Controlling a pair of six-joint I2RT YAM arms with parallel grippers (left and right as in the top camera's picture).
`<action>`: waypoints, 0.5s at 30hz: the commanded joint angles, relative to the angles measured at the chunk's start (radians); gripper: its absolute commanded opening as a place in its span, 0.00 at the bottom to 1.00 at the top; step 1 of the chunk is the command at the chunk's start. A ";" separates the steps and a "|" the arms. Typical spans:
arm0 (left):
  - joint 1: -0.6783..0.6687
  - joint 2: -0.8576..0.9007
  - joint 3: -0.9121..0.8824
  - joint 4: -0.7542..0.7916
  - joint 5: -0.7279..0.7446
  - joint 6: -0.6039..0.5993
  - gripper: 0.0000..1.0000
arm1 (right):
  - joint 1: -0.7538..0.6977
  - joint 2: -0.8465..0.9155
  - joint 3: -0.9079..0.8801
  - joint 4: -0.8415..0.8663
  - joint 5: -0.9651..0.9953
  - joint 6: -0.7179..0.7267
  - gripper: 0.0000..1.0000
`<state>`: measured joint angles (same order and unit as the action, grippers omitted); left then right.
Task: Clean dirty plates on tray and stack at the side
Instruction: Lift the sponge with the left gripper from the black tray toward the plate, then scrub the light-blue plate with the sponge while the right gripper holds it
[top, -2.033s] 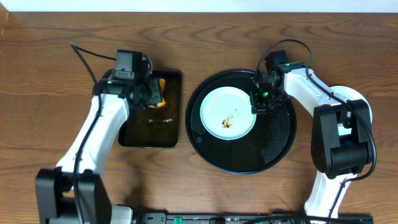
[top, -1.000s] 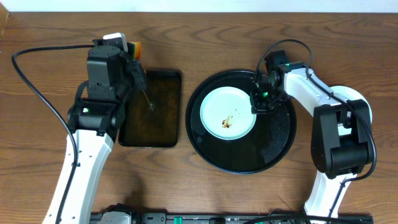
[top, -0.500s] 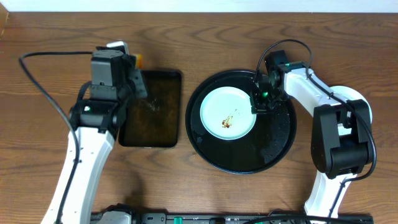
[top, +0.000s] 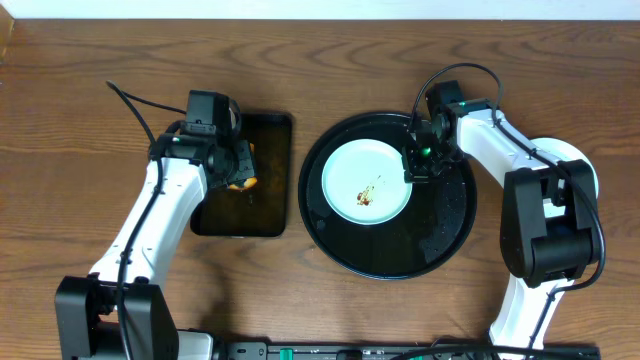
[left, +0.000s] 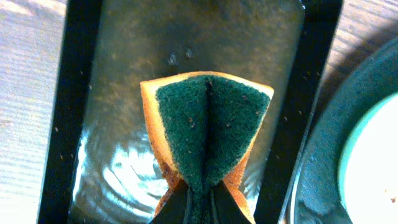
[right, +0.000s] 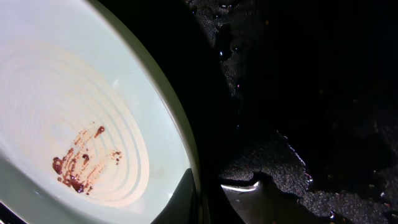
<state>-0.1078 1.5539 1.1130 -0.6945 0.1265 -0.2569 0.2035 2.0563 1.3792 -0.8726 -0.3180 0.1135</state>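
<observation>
- Right gripper (top: 413, 163), as we see it, is clamped on the right rim of the mint-blue plate (top: 365, 182).
- We find that plate, smeared brown near its middle, lying in the round black tray (top: 440, 240), right of the counter (top: 320, 60) centre.
- Our left gripper (top: 238, 168) pinches a folded sponge (left: 208, 124) over the rectangular tray (top: 268, 215), just left of the round one.

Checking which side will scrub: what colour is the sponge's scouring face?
Dark green, backed by orange-yellow foam on the sponge; clearest in the left wrist view.
</observation>
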 joint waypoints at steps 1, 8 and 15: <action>0.000 -0.014 0.074 -0.024 0.071 0.025 0.07 | 0.011 0.008 -0.003 -0.002 0.053 -0.007 0.01; -0.024 -0.014 0.113 -0.002 0.285 0.055 0.07 | 0.011 0.008 -0.003 -0.003 0.052 -0.010 0.01; -0.187 0.011 0.112 0.135 0.303 0.058 0.07 | 0.012 0.008 -0.003 -0.003 0.052 -0.010 0.01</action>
<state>-0.2237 1.5543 1.1938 -0.6037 0.3790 -0.2226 0.2035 2.0563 1.3796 -0.8726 -0.3180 0.1135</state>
